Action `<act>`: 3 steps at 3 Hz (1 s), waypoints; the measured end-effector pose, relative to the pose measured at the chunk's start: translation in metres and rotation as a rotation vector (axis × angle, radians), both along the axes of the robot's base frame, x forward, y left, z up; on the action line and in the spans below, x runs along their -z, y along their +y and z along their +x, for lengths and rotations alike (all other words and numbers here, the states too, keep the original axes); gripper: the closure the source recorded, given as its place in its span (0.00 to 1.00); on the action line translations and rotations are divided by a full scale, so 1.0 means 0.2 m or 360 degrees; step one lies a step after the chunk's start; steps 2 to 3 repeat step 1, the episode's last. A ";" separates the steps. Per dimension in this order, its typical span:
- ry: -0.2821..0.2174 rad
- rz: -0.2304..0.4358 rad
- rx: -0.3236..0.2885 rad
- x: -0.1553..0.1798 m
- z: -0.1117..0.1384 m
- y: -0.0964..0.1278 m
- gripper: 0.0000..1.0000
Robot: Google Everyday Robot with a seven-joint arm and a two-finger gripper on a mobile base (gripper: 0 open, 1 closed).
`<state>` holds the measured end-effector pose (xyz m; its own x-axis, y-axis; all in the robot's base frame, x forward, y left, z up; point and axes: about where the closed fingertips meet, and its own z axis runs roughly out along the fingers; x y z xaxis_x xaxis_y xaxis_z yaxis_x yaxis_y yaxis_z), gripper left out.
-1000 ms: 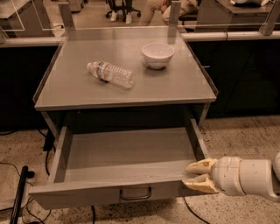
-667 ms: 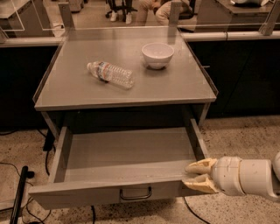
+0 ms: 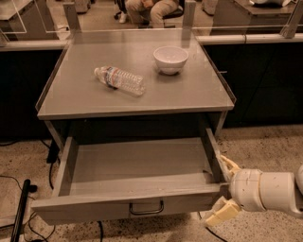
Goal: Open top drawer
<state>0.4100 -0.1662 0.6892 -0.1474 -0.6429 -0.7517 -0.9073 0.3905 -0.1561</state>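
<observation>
The top drawer [image 3: 128, 204] is a wide grey metal drawer under the table top, pulled far out toward me. Its shallow grey tray [image 3: 142, 163] shows nothing inside. A dark bail handle [image 3: 147, 208] hangs mid-front. My gripper [image 3: 224, 189] is at the drawer's front right corner, with pale fingers [image 3: 230, 165] spread above and below the corner, open and holding nothing. No other drawer fronts are in view.
A grey table top [image 3: 85, 94] carries a clear plastic water bottle [image 3: 120, 80] lying on its side and a white bowl [image 3: 170, 58]. A person sits on a chair [image 3: 151, 7] behind the table. Dark cables [image 3: 21, 208] lie on the speckled floor at left.
The view has not shifted, so the table sits at the same place in frame. The drawer stays pulled out. My gripper stays at the front right corner.
</observation>
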 end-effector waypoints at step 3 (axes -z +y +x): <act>0.0000 0.0000 0.0000 0.00 0.00 0.00 0.00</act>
